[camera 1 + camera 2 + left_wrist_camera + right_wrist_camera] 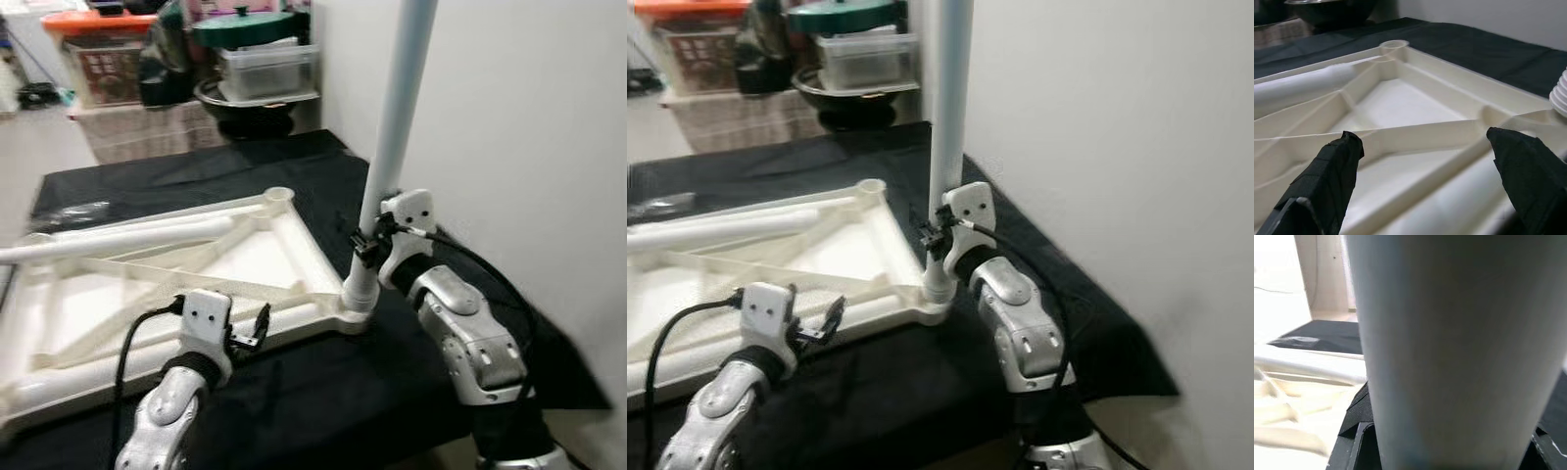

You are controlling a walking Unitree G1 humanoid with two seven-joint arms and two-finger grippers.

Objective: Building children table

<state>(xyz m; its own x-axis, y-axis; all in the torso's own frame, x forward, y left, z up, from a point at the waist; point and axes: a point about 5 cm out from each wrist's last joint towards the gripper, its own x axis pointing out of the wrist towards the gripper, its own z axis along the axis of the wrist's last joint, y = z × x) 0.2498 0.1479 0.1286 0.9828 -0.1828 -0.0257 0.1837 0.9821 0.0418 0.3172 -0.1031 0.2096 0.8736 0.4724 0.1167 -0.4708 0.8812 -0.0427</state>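
A cream plastic tabletop (245, 259) lies upside down on a black cloth, its ribbed underside up. A pale blue-grey table leg (397, 117) stands upright in the near right corner socket (355, 311). My right gripper (364, 245) is shut on this leg just above the socket; in the right wrist view the leg (1449, 347) sits close between the black fingers (1359, 431). My left gripper (257, 331) is open at the tabletop's near edge; the left wrist view has its two fingertips (1332, 171) wide apart over the ribs (1415, 132). A second leg (118, 240) lies across the tabletop.
A white wall (519, 147) rises close on the right. The black cloth (323, 392) covers the low surface. Behind it stand a dark bowl (250, 103), a clear plastic box (266, 67) and an orange-lidded bin (98, 44). An unfilled corner socket (278, 196) is at the far right corner.
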